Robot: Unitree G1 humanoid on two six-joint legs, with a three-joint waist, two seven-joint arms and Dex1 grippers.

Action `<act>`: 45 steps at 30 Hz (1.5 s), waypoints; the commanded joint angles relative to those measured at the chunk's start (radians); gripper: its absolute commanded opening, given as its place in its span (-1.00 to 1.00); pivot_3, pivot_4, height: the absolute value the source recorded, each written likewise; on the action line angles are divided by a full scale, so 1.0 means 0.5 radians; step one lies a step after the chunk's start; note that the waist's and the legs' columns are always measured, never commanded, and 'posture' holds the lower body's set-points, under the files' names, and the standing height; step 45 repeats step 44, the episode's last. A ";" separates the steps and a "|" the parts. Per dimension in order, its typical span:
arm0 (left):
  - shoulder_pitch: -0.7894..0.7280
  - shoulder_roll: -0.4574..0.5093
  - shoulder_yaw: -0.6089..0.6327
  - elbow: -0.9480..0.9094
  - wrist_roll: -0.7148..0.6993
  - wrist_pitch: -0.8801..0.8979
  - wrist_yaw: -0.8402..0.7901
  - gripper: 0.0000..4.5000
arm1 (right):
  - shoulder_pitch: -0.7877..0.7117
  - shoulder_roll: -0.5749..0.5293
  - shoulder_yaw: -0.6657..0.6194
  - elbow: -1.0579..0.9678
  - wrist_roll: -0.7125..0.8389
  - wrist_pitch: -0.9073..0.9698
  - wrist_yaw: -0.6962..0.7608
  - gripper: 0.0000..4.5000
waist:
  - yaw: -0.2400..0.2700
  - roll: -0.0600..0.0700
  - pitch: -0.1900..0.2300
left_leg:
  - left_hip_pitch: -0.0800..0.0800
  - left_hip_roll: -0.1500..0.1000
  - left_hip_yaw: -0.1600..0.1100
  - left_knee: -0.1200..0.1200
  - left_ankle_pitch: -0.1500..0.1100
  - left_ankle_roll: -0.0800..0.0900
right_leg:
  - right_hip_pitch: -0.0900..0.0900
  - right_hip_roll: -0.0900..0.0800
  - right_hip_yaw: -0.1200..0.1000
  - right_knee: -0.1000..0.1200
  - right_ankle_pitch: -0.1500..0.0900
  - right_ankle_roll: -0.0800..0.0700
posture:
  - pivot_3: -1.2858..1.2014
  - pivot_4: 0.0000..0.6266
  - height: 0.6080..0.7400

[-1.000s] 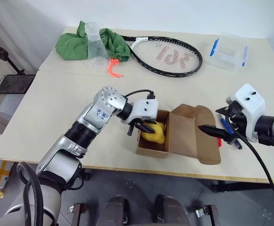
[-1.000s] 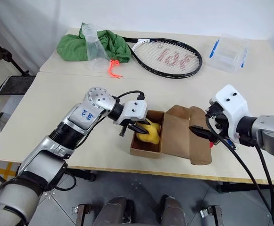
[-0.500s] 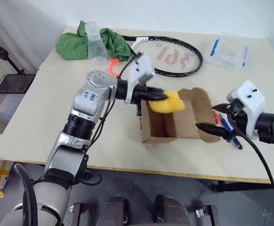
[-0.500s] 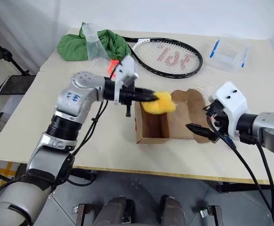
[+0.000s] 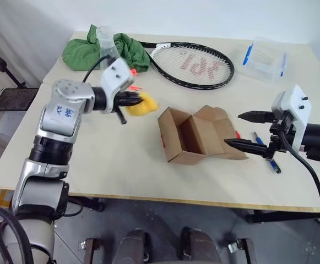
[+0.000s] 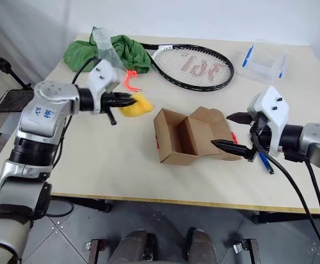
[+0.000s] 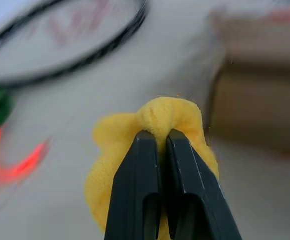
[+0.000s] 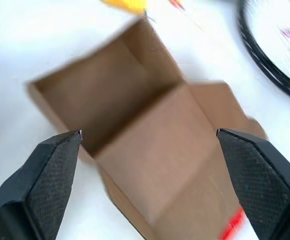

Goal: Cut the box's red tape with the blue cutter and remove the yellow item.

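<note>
Yellow item (image 5: 140, 105), a soft rounded lump, hangs above the table left of the open brown cardboard box (image 5: 195, 135), pinched in the clenched left gripper (image 7: 158, 136). It seems light and squashy; a fold gives good hold. The right gripper (image 5: 249, 131) gapes empty beside the box.

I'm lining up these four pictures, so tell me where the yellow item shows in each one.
Left eye view: yellow item pinched in the left tool, left of the box.
Right eye view: the same, left of the box.
Left wrist view: centre, squeezed between the fingers.
Right wrist view: a sliver beyond the box.
Shared landmark: the box.
</note>
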 commanded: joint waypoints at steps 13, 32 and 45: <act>0.262 0.341 0.305 -0.221 -0.051 0.332 0.143 0.00 | -0.144 0.184 -0.072 0.420 -0.126 -0.471 0.390 1.00 | 0.017 -0.003 0.001 | 0.000 0.001 -0.002 0.002 0.000 0.000 | 0.000 -0.002 -0.001 0.005 0.000 0.000 | 0.03 -0.52 1.00; 1.092 0.437 0.917 -1.051 -0.895 0.466 -0.379 0.98 | 0.141 0.139 -0.346 0.893 -0.230 -0.829 0.875 1.00 | -0.030 -0.003 0.001 | 0.006 0.008 -0.004 0.001 0.000 0.000 | 0.001 -0.004 0.006 0.015 0.000 0.000 | 0.03 -0.52 1.00; 1.836 0.275 1.017 -0.969 -0.920 -0.131 -0.515 0.98 | -0.155 0.093 0.045 2.130 -0.786 -1.476 1.268 1.00 | -0.048 0.003 0.001 | 0.049 0.013 0.013 -0.010 0.002 -0.003 | 0.035 -0.002 0.019 0.005 -0.003 -0.004 | 0.03 -0.52 1.00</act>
